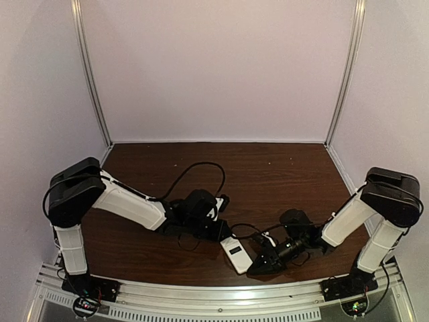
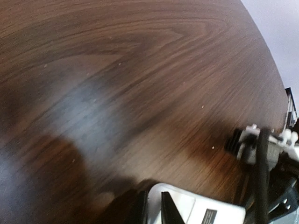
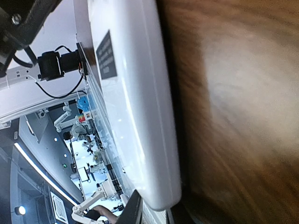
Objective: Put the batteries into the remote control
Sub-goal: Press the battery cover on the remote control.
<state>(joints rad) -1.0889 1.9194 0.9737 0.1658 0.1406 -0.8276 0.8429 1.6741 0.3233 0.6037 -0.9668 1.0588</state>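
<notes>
Two grippers are seen at the remote control [image 1: 235, 253], lower centre: the right gripper [image 1: 255, 267] is clamped on its lower end; the left gripper is closed on its upper end. Light, rigid, slick plastic is judged likely; the long edges are best pinched.

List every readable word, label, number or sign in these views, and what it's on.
No text can be read in any view.
Dark label on the remote control: any print is too blurred to read in the right wrist view and too small in the other two.
Background room in the right wrist view: no legible signs.
</notes>
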